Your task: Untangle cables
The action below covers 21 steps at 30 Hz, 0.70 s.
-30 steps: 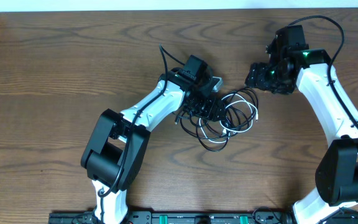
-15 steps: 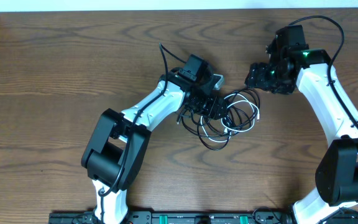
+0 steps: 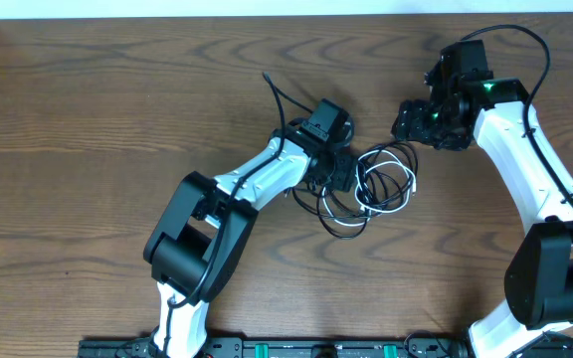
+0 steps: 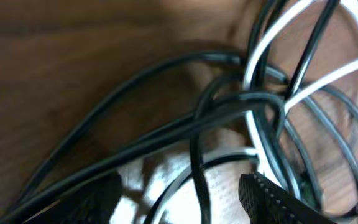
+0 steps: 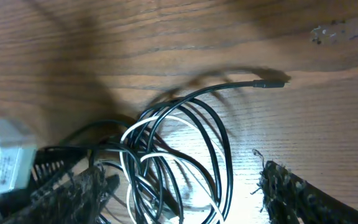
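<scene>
Several thin cables (image 3: 378, 185), black with one white cord (image 4: 328, 78) looped through them, lie knotted on the table (image 3: 107, 119) between the arms. We find the left gripper (image 4: 179, 199) spread apart and straddling the strands, apparently to seize one. The right gripper (image 5: 182, 193) hangs parted just above the tangle. The left arm (image 3: 257, 181) screens the tangle's left edge from overhead.

The cables (image 3: 371, 184) lie in one tangled heap of overlapping loops near the tabletop's middle, slightly toward its right edge. A short white cord (image 3: 409, 175) threads through longer black cords (image 5: 226, 163).
</scene>
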Available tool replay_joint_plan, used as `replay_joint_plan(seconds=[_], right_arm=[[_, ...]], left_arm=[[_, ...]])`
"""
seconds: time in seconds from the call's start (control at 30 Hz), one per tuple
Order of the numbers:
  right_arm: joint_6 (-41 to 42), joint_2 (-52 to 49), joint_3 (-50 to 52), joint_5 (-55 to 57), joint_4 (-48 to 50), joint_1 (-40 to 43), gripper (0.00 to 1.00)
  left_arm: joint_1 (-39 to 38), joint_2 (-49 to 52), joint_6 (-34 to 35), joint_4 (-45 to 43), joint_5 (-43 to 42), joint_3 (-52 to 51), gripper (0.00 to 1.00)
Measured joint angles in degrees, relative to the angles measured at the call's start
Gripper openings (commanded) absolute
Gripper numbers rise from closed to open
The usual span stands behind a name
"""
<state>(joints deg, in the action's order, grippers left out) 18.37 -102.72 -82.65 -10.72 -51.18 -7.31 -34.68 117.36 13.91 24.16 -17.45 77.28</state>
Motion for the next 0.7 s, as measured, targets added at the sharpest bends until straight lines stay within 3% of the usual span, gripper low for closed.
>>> replay_joint_plan(seconds=[0.17,0.3,0.37,0.43,0.5,0.7], right_arm=[[0.00,0.00,0.00,0.04,0.04,0.00,0.78],[0.00,0.00,0.00,0.07,0.02,0.00,0.78],[0.00,0.00,0.00,0.04,0.02,0.00,0.77],[-0.02,0.00,0.00,0.00,0.02,0.00,0.67],[-0.11,0.00,0.00,-0.42,0.13,-0.02,0.65],[-4.35,0.00,0.11,-8.22,4.57,-1.51,0.68]], left_arm=[[-0.07,0.37,1.42,-0.42,2.78,0.00,0.36],[-0.07,0.52,1.38,-0.44,3.23,0.00,0.33],[-0.11,0.52,1.38,-0.39,3.21,0.00,0.26],[-0.11,0.50,1.55,0.09,3.19,0.00,0.14],[-0.15,0.07,1.49,1.68,3.23,0.00,0.08],[-0.26,-6.71,1.53,6.32,3.04,-0.02,0.07]])
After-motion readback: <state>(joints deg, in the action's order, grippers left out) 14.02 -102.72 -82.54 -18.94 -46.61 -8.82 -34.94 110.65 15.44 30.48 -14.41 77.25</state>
